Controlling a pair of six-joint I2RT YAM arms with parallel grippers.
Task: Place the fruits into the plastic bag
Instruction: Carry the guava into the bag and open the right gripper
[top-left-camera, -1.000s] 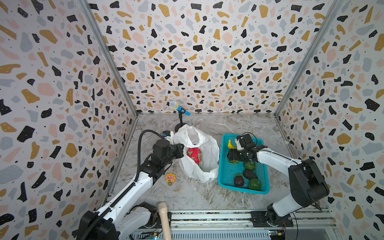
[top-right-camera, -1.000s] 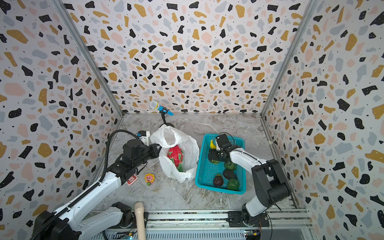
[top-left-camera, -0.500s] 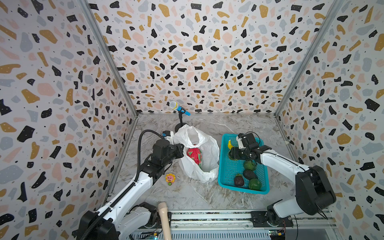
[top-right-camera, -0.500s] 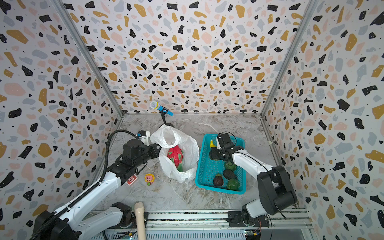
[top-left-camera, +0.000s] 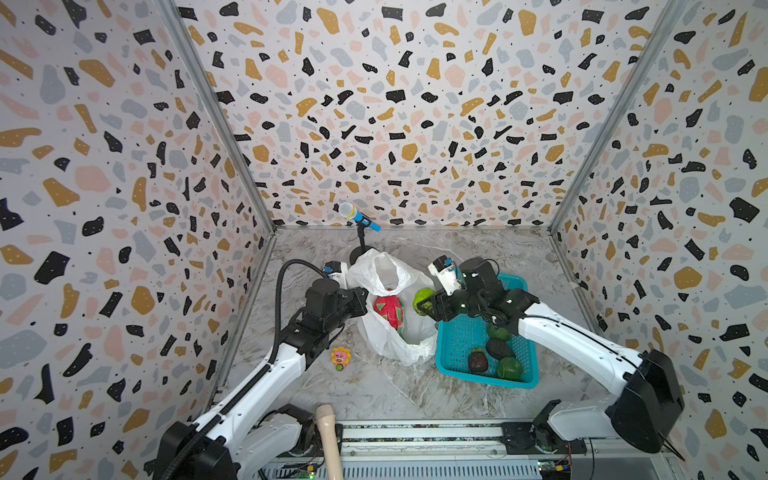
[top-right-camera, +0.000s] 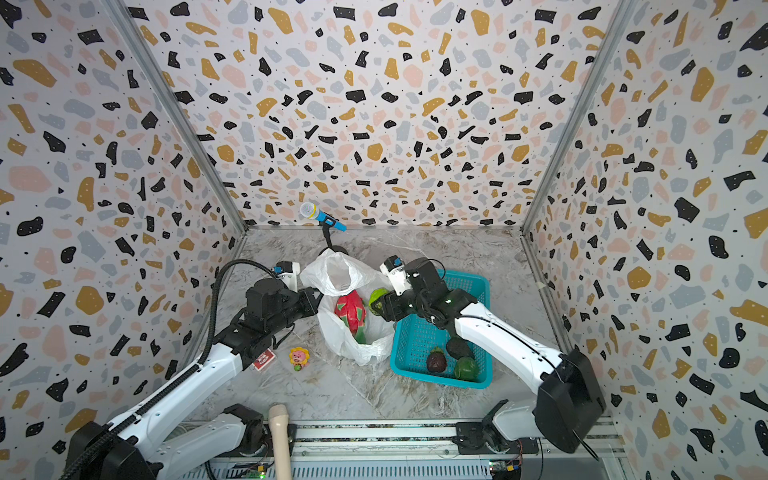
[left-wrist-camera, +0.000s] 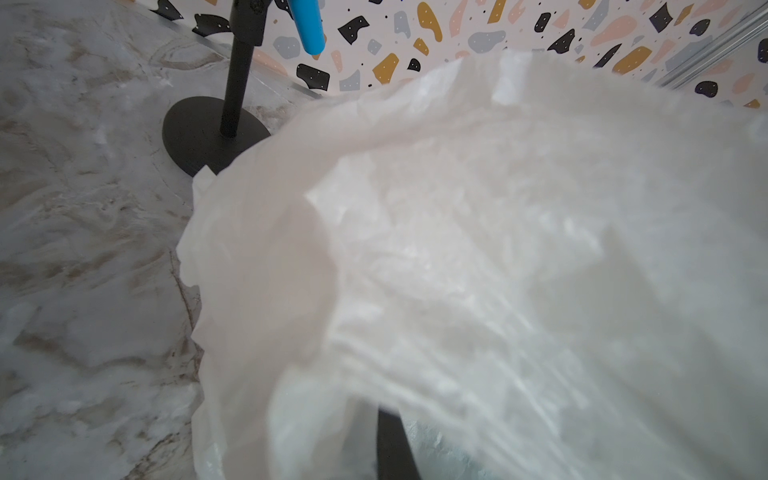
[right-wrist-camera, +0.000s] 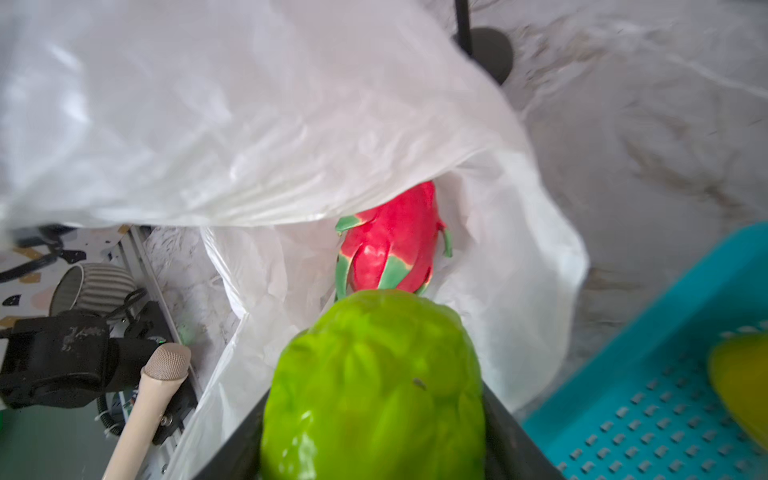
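Step in hand: carrying a fruit to the bag.

- The plastic bag (top-left-camera: 376, 272) lies between the arms, with the teal basket (top-left-camera: 465, 336) just beside it.
- The left gripper (top-left-camera: 361, 299) is pinched shut on the bag's rim.
- The right gripper (top-left-camera: 432, 307) clasps the bumpy green fruit (top-left-camera: 422, 298) at the basket side of the mouth.
- The dragon fruit (top-left-camera: 388, 309) lies inside the bag.

Next move, as I judge it: reach further over the opening, then release. The overhanging flap may get in the way.

The other fruits (top-left-camera: 500, 348) wait in the basket. The sunflower toy (top-left-camera: 340, 357) sits well clear.

White plastic bag (top-left-camera: 384, 272) gapes open, red dragon fruit (top-left-camera: 388, 309) inside; bumpy green fruit (top-left-camera: 422, 300) apparently just above its rim.
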